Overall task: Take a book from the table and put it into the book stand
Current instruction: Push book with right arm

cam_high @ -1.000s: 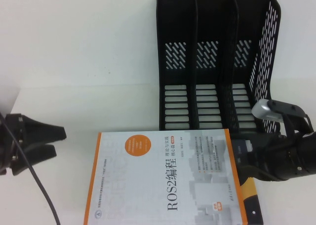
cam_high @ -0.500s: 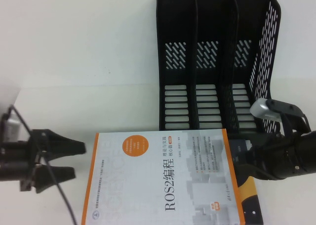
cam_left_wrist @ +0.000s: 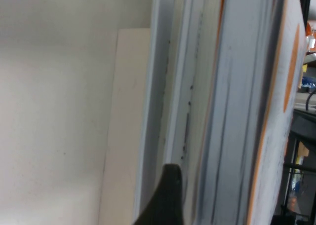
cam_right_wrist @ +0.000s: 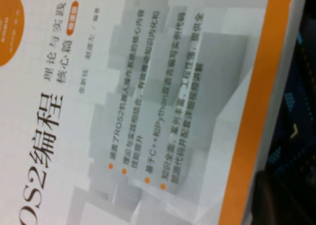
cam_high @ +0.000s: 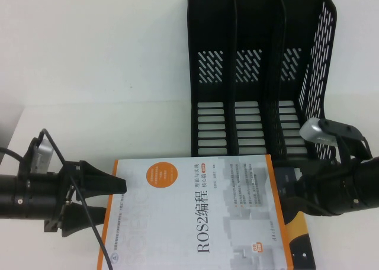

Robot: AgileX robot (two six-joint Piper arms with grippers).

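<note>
High view: left end effector [cam_high: 115, 196], spread wide, now at book [cam_high: 195, 217] edge; right end effector [cam_high: 283, 194], grip unclear, unmoved.

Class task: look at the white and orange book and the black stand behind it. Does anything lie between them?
Nothing visible lies between the book and the stand. The left gripper is open around the book's left edge; the right gripper is at its right edge.

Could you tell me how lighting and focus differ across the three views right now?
High view: bright, washed-out table; book stand and both arms nearly black, left gripper open at the book, right gripper at its opposite edge. Left wrist view: stacked page edges streaked, one fingertip a dark blur. Right wrist view: cover soft but readable.
</note>
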